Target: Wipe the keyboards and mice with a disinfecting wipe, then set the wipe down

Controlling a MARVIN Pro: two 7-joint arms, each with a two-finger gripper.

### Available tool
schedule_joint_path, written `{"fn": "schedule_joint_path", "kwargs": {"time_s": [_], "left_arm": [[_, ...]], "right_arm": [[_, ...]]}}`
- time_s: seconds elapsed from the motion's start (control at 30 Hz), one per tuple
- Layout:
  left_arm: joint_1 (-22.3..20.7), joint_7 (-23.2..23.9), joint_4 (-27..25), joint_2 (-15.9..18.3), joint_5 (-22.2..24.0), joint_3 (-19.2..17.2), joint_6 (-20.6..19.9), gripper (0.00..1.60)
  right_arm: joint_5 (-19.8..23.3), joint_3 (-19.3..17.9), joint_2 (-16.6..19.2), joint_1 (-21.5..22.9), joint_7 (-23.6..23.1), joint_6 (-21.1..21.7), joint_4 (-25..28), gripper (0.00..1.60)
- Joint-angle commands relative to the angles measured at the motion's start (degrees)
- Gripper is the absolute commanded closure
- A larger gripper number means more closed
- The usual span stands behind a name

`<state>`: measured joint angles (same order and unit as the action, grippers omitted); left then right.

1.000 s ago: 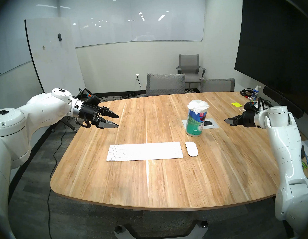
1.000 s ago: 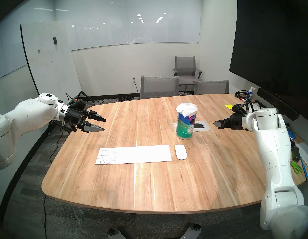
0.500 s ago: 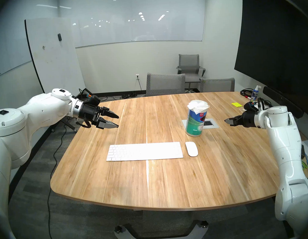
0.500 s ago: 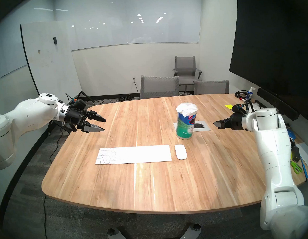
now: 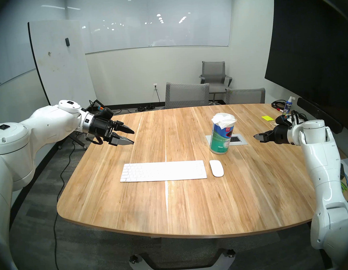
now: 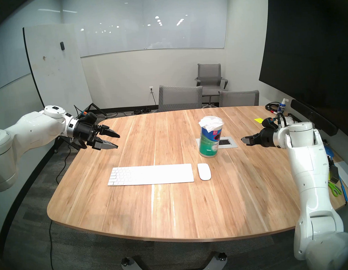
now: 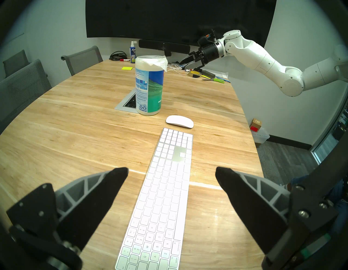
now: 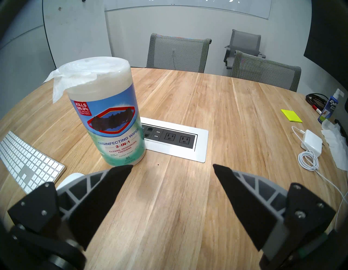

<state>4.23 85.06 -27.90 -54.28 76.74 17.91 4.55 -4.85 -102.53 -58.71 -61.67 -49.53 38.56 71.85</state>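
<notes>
A thin white disinfecting wipe (image 8: 56,84) with a faint quilted texture pokes out of the top of a tall upright canister (image 5: 220,137) with a white top and a green-blue label, one rumpled corner drooping down the canister's side. The canister stands on a light wooden table (image 5: 174,209) with rounded corners, just in front of a white-framed power outlet panel (image 8: 175,139) set flush into the tabletop. Nearer the robot, a slim white full-width keyboard (image 5: 163,171) with white keys lies flat, parallel to the table's near edge. Just beside its right end, apart from it, sits a small glossy white oval mouse (image 5: 216,168), with the canister close behind it. The left gripper (image 5: 132,137), black with grey ribbed fingers, hangs in the air over the table's far left corner, tilted downward toward the middle; its jaws are spread wide and hold nothing, and the left wrist view looks between them along the keyboard. The right gripper (image 5: 256,136) hangs above the right side of the table, well apart from the canister; the right wrist view shows its jaws spread wide and empty too. Along the table's far right edge lie a yellow sticky-note pad (image 8: 291,115), a white charger with a coiled cable (image 8: 310,143), and a blue-labelled spray bottle (image 8: 328,109). Grey mesh chairs (image 5: 186,94) stand behind the table.
</notes>
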Motion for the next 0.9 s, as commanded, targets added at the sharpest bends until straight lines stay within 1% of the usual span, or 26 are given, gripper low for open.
{"fn": "schedule_joint_path", "kwargs": {"time_s": [0.0, 0.03, 0.07, 0.2, 0.4, 0.43, 0.47, 0.53, 0.67, 0.77, 0.87], "left_arm": [[-1.1, -0.1, 0.1, 0.0, 0.2, -0.5, -0.1, 0.0], [-1.1, -0.1, 0.1, 0.0, 0.2, -0.5, -0.1, 0.0], [-1.1, -0.1, 0.1, 0.0, 0.2, -0.5, -0.1, 0.0], [-1.1, -0.1, 0.1, 0.0, 0.2, -0.5, -0.1, 0.0], [-1.1, -0.1, 0.1, 0.0, 0.2, -0.5, 0.0, 0.0], [-1.1, -0.1, 0.1, 0.0, 0.2, -0.5, 0.0, 0.0], [-1.1, -0.1, 0.1, 0.0, 0.2, -0.5, 0.0, 0.0], [-1.1, -0.1, 0.1, 0.0, 0.2, -0.5, 0.0, 0.0], [-1.1, -0.1, 0.1, 0.0, 0.2, -0.5, 0.0, 0.0], [-1.1, -0.1, 0.1, 0.0, 0.2, -0.5, 0.0, 0.0], [-1.1, -0.1, 0.1, 0.0, 0.2, -0.5, 0.0, 0.0]], "right_arm": [[0.0, 0.8, 0.5, 1.6, -0.9, 0.4, 0.1, 0.0], [0.2, 0.8, 0.7, 1.7, -1.3, 0.6, 0.2, 0.0], [0.7, 1.1, 1.2, 2.2, -2.9, 2.1, 0.0, 0.0], [1.0, 1.1, 1.4, 2.8, -3.8, 2.7, -0.3, 0.0], [1.4, 1.2, 1.4, 3.9, -4.8, 4.7, -0.6, 0.0], [1.7, 1.4, 1.5, 5.0, -5.9, 6.9, -1.3, 0.0], [1.8, 1.5, 1.4, 5.5, -6.1, 7.4, -1.5, 0.0], [1.8, 1.5, 1.4, 5.8, -6.3, 7.9, -1.7, 0.0], [2.0, 1.9, 1.2, 7.5, -7.0, 10.4, -2.2, 0.0], [1.6, 2.9, 0.5, 9.1, -6.9, 11.9, -2.7, 0.0], [1.5, 3.6, 0.1, 9.8, -6.5, 12.4, -2.8, 0.0]]}}
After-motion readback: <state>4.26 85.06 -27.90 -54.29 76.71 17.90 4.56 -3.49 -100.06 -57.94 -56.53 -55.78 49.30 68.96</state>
